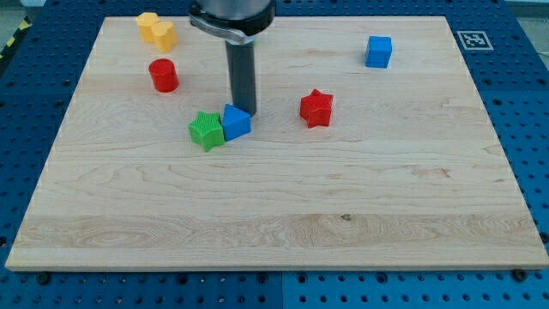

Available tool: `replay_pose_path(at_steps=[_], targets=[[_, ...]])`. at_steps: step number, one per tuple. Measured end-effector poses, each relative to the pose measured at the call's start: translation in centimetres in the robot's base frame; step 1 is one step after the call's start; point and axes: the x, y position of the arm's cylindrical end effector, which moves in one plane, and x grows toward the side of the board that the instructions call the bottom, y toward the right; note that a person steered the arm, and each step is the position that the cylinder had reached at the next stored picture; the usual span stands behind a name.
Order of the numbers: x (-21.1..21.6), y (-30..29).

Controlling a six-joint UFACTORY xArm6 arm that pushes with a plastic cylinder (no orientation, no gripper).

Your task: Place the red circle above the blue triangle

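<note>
The red circle (163, 75) is a short red cylinder at the upper left of the wooden board (274, 206). The blue triangle (236, 122) lies near the board's middle, touching a green star (206, 130) on its left. My tip (247, 111) stands just above and to the right of the blue triangle, at its top edge. The red circle is well to the left of my tip and a little higher in the view, apart from it.
A yellow block (156, 30) of lobed shape sits at the top left. A red star (316, 108) lies right of my tip. A blue cube (377, 51) is at the upper right. A fiducial marker (473, 39) sits off the board's top right corner.
</note>
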Motion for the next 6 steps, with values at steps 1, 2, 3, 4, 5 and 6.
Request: replay_pose_path(at_steps=[1,2,3,4,5,6], targets=[[-1.0,-6.0],[-2.4,-11.8],[-6.8,-15.6],[-7.3,-15.9],[-6.2,-12.1],[-5.5,-7.0]])
